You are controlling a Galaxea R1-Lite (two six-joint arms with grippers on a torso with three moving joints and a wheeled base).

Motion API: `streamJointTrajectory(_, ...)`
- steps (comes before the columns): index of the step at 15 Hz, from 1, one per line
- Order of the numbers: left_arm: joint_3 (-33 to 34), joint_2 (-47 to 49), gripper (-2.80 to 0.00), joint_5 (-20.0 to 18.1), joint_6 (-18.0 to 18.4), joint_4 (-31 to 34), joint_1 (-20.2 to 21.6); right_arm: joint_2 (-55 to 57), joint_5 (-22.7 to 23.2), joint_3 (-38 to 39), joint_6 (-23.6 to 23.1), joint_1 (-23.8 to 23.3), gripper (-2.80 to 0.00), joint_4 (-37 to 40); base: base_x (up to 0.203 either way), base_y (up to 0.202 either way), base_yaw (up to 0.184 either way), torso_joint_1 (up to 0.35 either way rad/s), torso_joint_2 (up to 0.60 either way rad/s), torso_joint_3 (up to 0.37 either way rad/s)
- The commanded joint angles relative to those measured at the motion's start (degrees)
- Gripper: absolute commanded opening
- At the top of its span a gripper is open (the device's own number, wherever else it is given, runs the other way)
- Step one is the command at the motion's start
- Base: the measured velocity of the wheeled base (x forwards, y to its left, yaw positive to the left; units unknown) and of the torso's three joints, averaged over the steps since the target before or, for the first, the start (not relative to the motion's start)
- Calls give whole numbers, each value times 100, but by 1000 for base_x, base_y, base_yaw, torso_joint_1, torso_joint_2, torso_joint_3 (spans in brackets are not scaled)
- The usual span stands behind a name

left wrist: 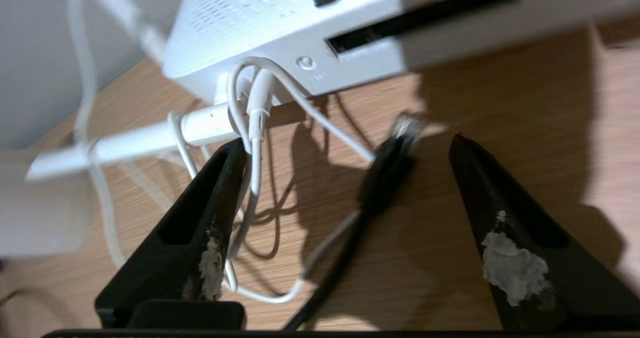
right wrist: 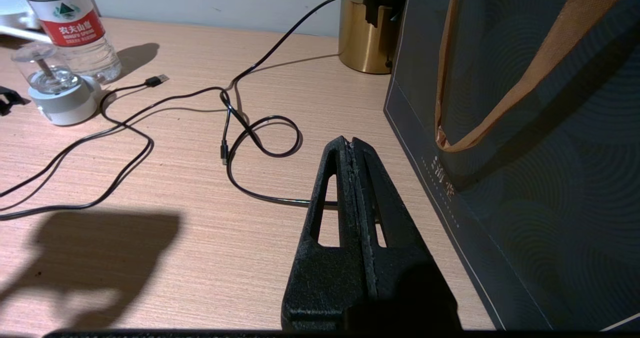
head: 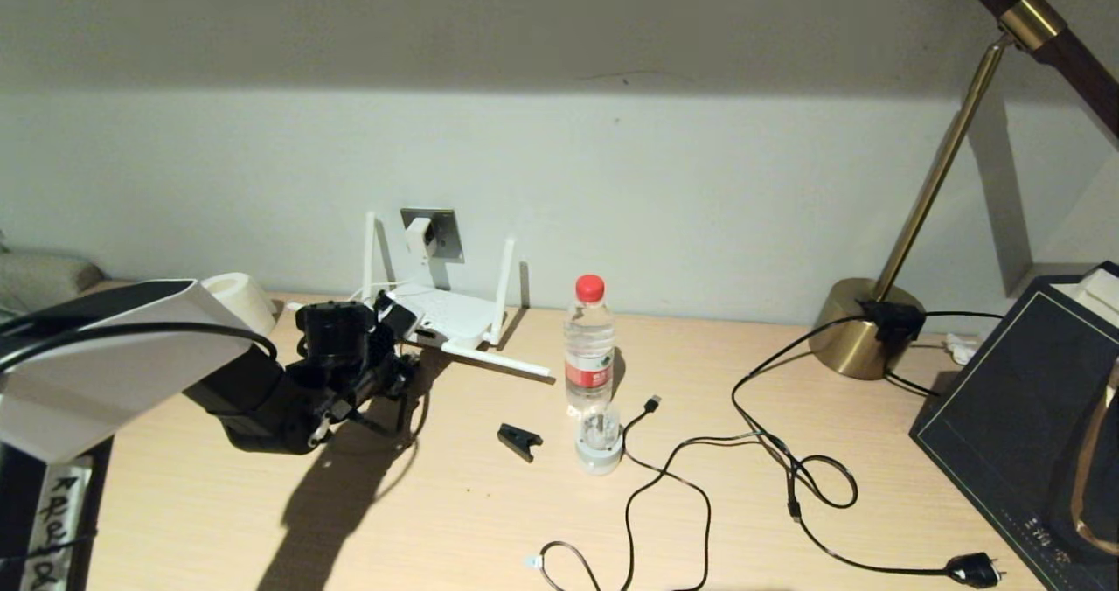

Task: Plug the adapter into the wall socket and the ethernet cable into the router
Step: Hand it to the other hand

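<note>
The white adapter sits in the grey wall socket on the back wall. Below it lies the white router, whose port edge fills the left wrist view, with a thin white cord plugged in. My left gripper stands open just in front of that edge. The ethernet cable's clear-tipped black connector lies loose between the fingers, touching neither, a short way from the router and in no port. My right gripper is shut on nothing, low over the table beside a dark bag.
One router antenna lies flat on the table. A water bottle, a small clear-domed device and a black clip stand mid-table. A thin black USB cable, the lamp base, its black plug and a dark bag are on the right.
</note>
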Motion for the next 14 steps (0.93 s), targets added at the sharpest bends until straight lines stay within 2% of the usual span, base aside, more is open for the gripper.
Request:
streamJointTrajectory(1,94,-86,0,-463,-234,30,-1,0,3,53,-4,0,-280,-3,0,0,0,0,0,0)
streamJointTrajectory(4,23,-6,0,-864,-713,54,-42,0,3,53,-4,0,-280,-3,0,0,0,0,0,0)
streamJointTrajectory(8,157,-231,0,-1538,-1771,97,-115,0,3,53,-4,0,-280,-3,0,0,0,0,0,0)
streamJointTrajectory(13,271,-1018,0,-2255,-3668,767,-100,0,3,53,-4,0,-280,-3,0,0,0,0,0,0)
streamJointTrajectory(14,276,-1205,0,-2339,-3960,912,-99,0,3,53,-4,0,-280,-3,0,0,0,0,0,0)
